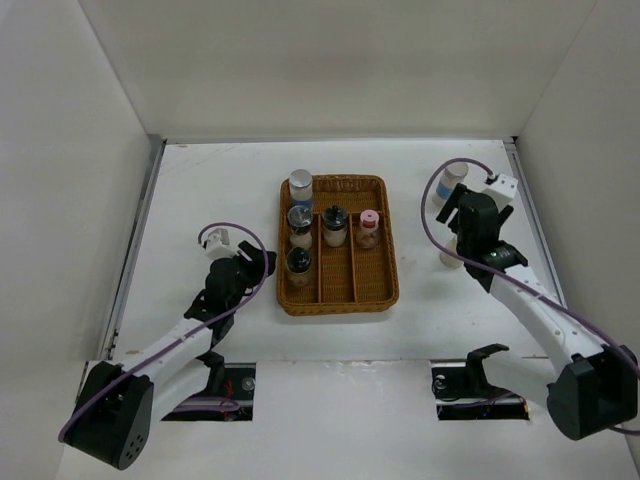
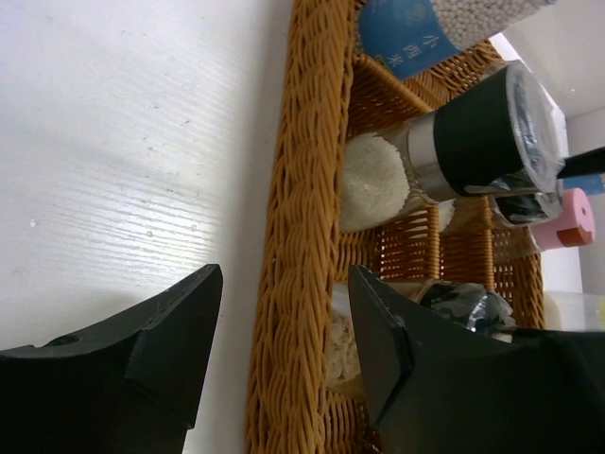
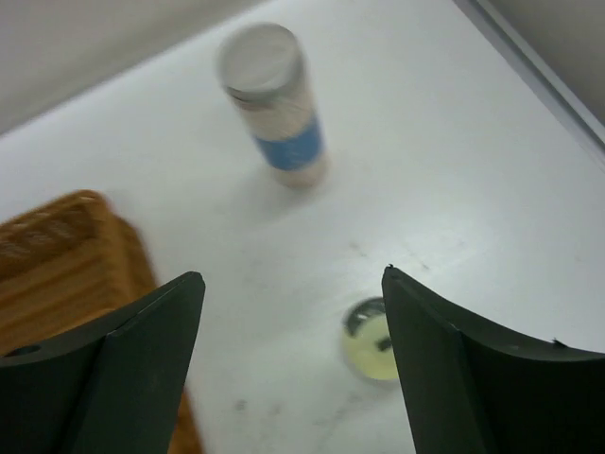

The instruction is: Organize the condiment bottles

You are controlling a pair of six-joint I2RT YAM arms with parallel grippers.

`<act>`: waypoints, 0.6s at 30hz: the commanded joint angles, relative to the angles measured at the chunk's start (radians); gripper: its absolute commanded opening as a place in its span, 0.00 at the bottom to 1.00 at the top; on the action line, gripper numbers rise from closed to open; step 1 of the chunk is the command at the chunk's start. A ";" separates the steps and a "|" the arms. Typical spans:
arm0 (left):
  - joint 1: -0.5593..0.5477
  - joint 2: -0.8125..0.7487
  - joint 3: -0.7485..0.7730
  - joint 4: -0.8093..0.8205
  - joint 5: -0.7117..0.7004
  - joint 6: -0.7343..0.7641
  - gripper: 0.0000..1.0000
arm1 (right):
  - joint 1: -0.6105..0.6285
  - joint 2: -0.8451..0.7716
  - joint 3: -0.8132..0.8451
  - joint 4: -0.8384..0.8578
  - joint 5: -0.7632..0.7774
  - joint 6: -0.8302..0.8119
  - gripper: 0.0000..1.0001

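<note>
Jaws apart and empty, the left gripper [image 2: 284,279] hangs at the left edge of the wicker tray [image 1: 338,306], where five condiment bottles [image 1: 334,228] stand. Near the worktop's right edge the right gripper [image 3: 293,272], spread wide, hovers over the cream-capped bottle [image 3: 372,342]. It should descend centred, clamp below the cap and avoid the silver-topped bottle [image 3: 274,104]. A blue label [image 2: 406,28] in the tray carries white Chinese characters, illegible.

Seven condiment bottles [image 1: 334,222] are showing: two silver-topped cylinders [image 1: 301,182] [image 1: 450,185], three dark-capped jars [image 1: 300,220] [image 1: 298,262] [image 1: 334,228], one pink-capped bottle [image 1: 369,225], one cream-capped bottle [image 1: 447,257]. Five are sitting in the single wicker tray [image 1: 340,304]; two are standing near the tabletop's [image 1: 220,180] right edge.
</note>
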 commanded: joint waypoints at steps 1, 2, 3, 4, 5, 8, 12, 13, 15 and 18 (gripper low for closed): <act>-0.009 -0.036 -0.014 0.038 0.022 -0.006 0.54 | -0.044 0.039 -0.030 -0.125 0.050 0.039 0.84; -0.011 -0.044 -0.016 0.033 0.025 -0.006 0.54 | -0.047 0.056 -0.030 -0.122 0.051 0.042 0.84; -0.011 -0.051 -0.016 0.027 0.028 -0.006 0.54 | -0.051 0.076 -0.028 -0.118 0.053 0.044 0.83; -0.011 -0.056 -0.017 0.024 0.028 -0.006 0.54 | -0.059 0.093 -0.027 -0.113 0.051 0.044 0.83; -0.013 -0.059 -0.019 0.021 0.028 -0.006 0.54 | -0.068 0.108 -0.027 -0.108 0.051 0.044 0.82; -0.019 -0.062 -0.025 0.020 0.028 -0.006 0.54 | -0.088 0.148 -0.028 -0.089 0.031 0.045 0.80; -0.019 -0.059 -0.026 0.023 0.028 -0.008 0.54 | -0.108 0.187 -0.037 -0.066 0.005 0.062 0.73; -0.019 -0.056 -0.025 0.023 0.028 -0.006 0.54 | -0.114 0.200 -0.039 -0.061 -0.007 0.068 0.71; -0.019 -0.050 -0.022 0.024 0.027 -0.005 0.54 | -0.122 0.222 -0.039 -0.058 -0.030 0.076 0.68; -0.019 -0.041 -0.019 0.029 0.027 -0.003 0.54 | -0.117 0.234 -0.036 -0.058 -0.053 0.091 0.58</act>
